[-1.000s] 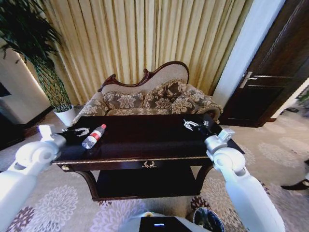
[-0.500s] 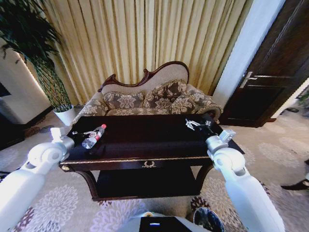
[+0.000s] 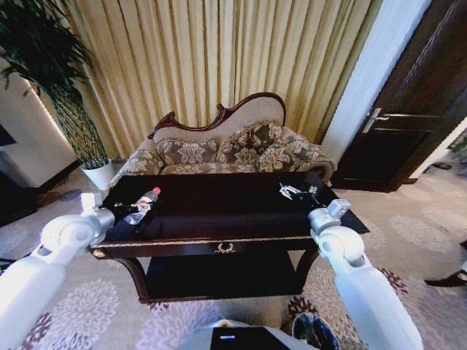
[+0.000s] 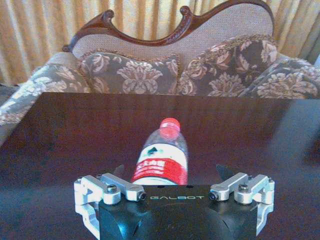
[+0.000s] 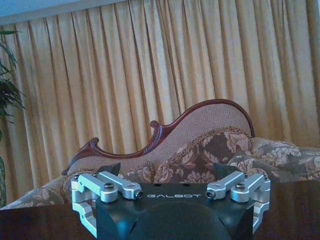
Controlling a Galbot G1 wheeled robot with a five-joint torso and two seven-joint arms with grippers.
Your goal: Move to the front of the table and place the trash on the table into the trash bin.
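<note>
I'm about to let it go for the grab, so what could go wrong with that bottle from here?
The clear plastic bottle with red cap lies on its side on the glossy dark wooden table, so a nudge could roll it. The left gripper has its jaws open over the bottle's middle; an off-centre close might squirt it out. The right gripper hovers idle.

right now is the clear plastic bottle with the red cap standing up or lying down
Lying down. The clear plastic bottle with the red cap rests on its side on the dark glossy wooden table, below the open left hand's fingers.
</note>
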